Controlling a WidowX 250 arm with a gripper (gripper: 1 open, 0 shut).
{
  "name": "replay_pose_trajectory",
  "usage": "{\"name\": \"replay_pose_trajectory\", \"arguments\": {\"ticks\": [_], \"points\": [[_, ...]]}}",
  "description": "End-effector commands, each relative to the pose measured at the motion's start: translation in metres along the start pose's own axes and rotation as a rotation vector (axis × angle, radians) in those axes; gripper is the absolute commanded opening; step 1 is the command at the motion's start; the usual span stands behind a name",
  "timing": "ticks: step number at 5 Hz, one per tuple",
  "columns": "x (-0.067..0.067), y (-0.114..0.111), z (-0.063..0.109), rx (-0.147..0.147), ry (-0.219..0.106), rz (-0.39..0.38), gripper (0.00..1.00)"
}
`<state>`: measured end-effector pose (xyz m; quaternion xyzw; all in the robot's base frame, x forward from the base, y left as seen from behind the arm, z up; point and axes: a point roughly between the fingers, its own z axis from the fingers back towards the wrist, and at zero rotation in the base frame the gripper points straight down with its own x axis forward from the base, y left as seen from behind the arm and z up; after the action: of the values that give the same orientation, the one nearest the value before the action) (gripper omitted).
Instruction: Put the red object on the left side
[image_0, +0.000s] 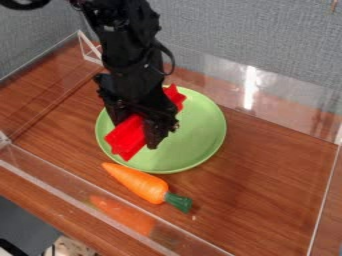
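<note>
Brown worktop (261, 185) carried a green plate (201, 135) near its back edge; above the plate, the black claw (150, 118) was clamped on the red block (127, 138).

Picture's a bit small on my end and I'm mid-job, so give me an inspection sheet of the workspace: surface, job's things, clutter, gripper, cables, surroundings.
Surface: brown wooden tabletop, no spill seen.
Job's things: red object, slanting across the green plate in this view, partly hidden by the gripper.
Clutter: orange carrot with a green stem, lying in front of the plate.
Gripper: black gripper at the red object's middle; whether it grips is unclear.
Cables: dark cable looping beside the arm.
Surroundings: clear panels along the table's edges, grey textured walls behind.
</note>
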<state>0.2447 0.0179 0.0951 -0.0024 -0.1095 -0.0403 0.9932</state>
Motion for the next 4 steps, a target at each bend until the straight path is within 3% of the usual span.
{"name": "replay_pose_trajectory", "arguments": {"ticks": [1, 2, 4], "points": [[0.007, 0.025, -0.003, 0.009, -0.031, 0.05, 0.0], [0.008, 0.051, -0.015, -0.006, -0.039, 0.072, 0.0], [0.004, 0.062, -0.042, -0.008, -0.053, 0.343, 0.0]]}}
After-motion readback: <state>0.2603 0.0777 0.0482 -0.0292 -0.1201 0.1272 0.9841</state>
